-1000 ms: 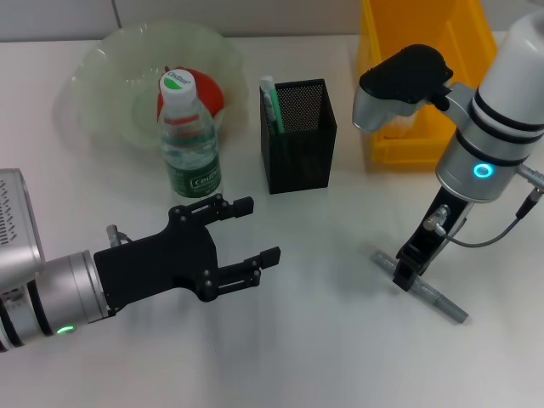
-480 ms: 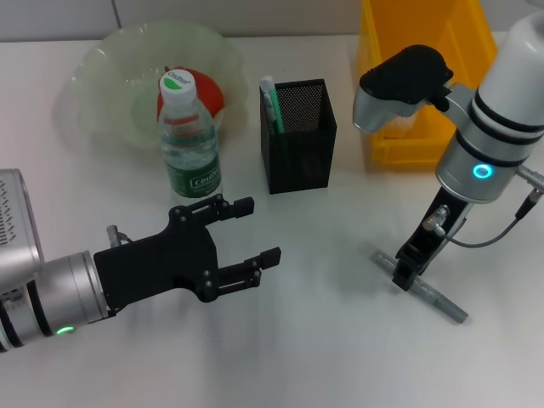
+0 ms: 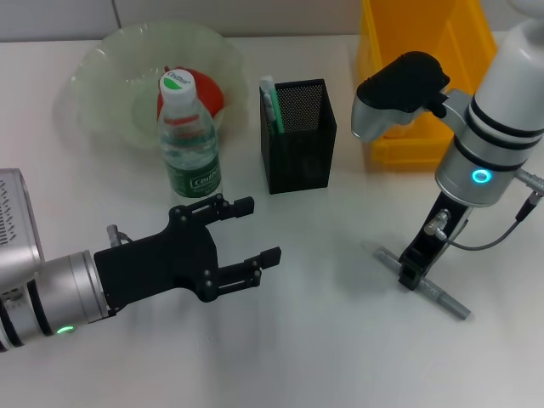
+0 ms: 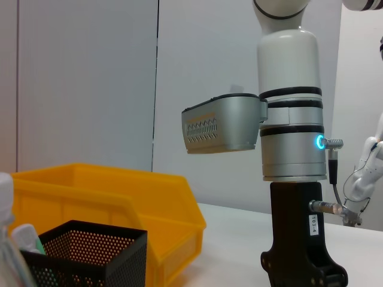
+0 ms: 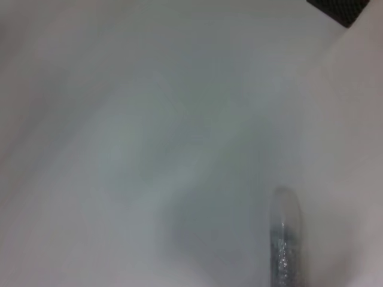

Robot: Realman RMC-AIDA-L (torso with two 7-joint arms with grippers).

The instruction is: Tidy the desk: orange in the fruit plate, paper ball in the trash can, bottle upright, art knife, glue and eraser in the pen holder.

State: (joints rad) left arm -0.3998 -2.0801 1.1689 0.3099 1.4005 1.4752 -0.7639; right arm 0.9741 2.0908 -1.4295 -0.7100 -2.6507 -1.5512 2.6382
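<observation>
In the head view the right gripper stands at the lower right of the frame, pointing straight down onto the glue, which lies flat on the desk. Its black fingertips meet the grey stick near the middle, but whether they are closed on it cannot be told. The left gripper hovers at lower left with its fingers spread wide, holding nothing.

At upper left the orange sits in the fruit plate, and the bottle stands upright just in front of the plate. The pen holder at upper centre has the art knife upright in its left corner. The trash can fills the upper right, partly behind the right arm.

The left wrist view adds a side-on look: the right arm upright on the desk, the trash can behind the pen holder. The right wrist view alone shows the clear end of the glue up close on the white surface.
</observation>
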